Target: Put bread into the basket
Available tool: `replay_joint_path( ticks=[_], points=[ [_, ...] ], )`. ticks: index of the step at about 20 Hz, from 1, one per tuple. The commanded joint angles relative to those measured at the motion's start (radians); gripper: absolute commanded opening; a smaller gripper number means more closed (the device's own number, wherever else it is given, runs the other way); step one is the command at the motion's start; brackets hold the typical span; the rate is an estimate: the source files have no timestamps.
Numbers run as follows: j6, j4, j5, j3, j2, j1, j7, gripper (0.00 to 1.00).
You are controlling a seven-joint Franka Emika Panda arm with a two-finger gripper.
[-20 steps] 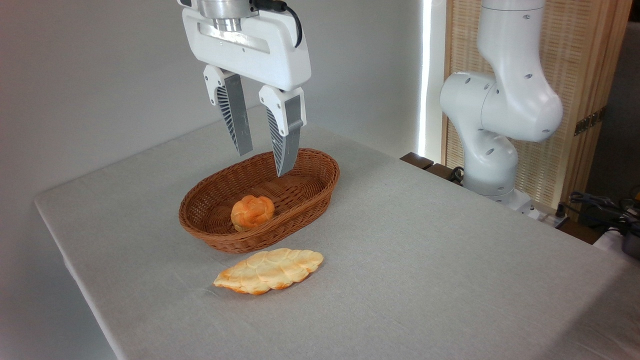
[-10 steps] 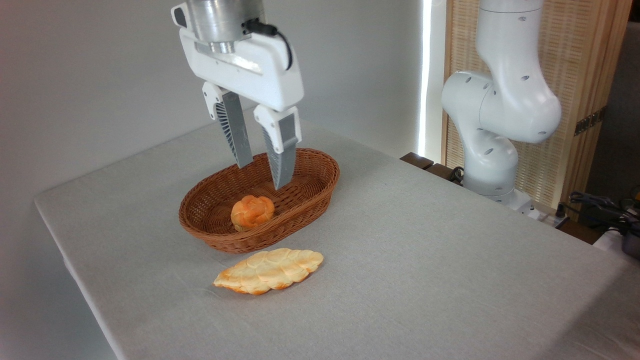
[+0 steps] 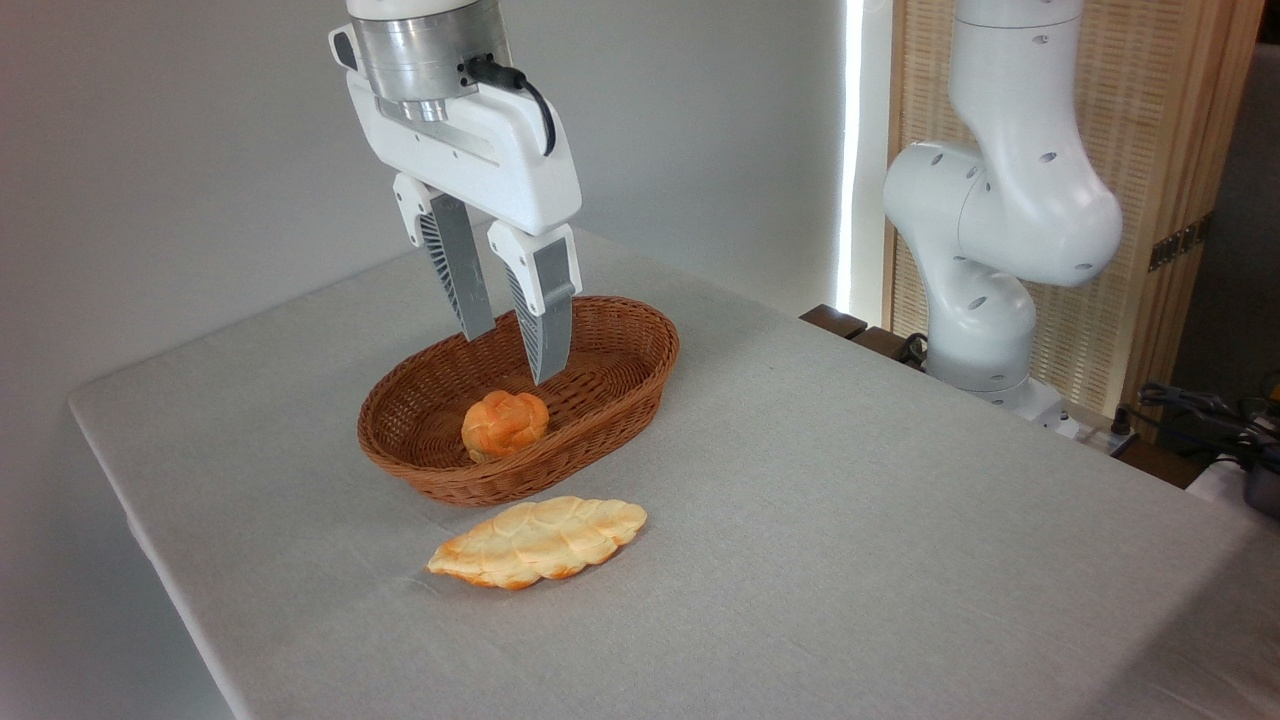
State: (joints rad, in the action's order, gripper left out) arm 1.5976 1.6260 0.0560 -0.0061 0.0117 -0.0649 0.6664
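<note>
Gripper [image 3: 510, 352] hangs over the wicker basket [image 3: 640, 365], fingers pointing down, jaws parted with clear space between them; nothing held. Fingertips sit above the basket floor, toward its far half.

Braided bun [image 3: 504, 424] lies inside the basket, near the middle of its length, resting on the weave against the near wall. Judged from this, the bun is already where the task wants it.

Key relation: the bun lies below the fingertips and nearer the table's front edge, not touching them. It is roughly round, with no clear long axis. The basket's long axis runs from near-left to far-right.

Leaf-shaped loaf [image 3: 538, 541] lies flat on the table [image 3: 850, 520], just beside the basket's near wall, outside it.
</note>
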Motion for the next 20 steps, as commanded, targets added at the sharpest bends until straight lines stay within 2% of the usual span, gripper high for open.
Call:
replay_joint_path(
  ticks=[1, 9, 12, 20],
  points=[
    [0.048, -0.008, 0.019, 0.008, -0.003, 0.003, 0.007, 1.0],
    [0.042, -0.003, 0.005, 0.005, -0.001, 0.003, 0.005, 1.0],
    [0.041, -0.003, -0.028, -0.002, -0.001, 0.003, -0.022, 1.0],
    [0.038, -0.005, -0.031, -0.002, -0.001, 0.003, -0.01, 1.0]
  ],
)
